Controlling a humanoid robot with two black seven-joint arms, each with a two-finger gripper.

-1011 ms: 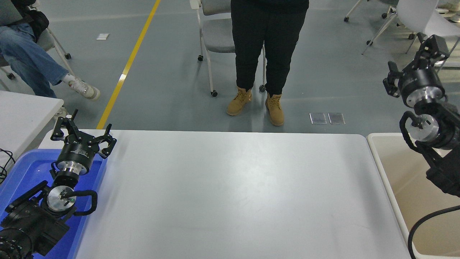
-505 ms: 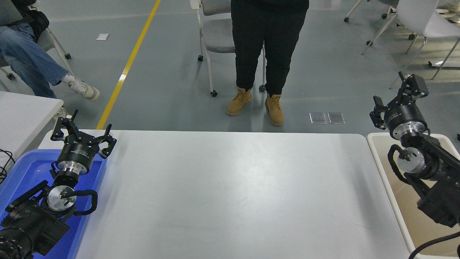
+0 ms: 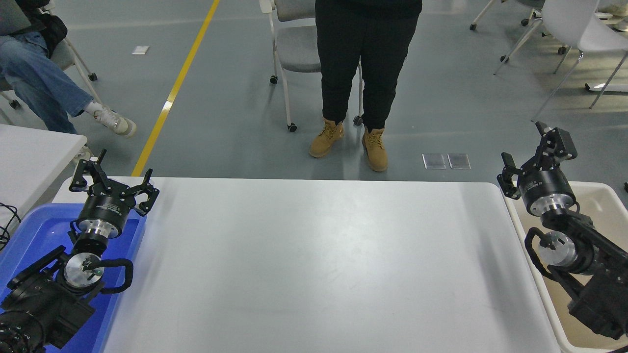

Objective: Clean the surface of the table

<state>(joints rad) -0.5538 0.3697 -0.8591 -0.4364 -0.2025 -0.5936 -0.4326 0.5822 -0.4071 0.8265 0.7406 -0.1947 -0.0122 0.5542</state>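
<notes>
The table surface (image 3: 314,264) is a wide white top that fills the middle of the head view, with nothing lying on it. My left gripper (image 3: 114,179) is parked at the far left corner over the blue bin, fingers spread open and holding nothing. At the right edge, my right gripper (image 3: 535,156) hangs above the far end of the beige bin, open and holding nothing.
A blue bin (image 3: 29,240) sits at the table's left end under my left arm. A beige bin (image 3: 608,196) stands off the right end. A person in black trousers and tan boots (image 3: 365,73) stands at the far side; another person (image 3: 44,83) sits top left.
My right arm has come down and slightly left, from high at the right edge to just over the beige bin's far end. The left arm has not moved.
</notes>
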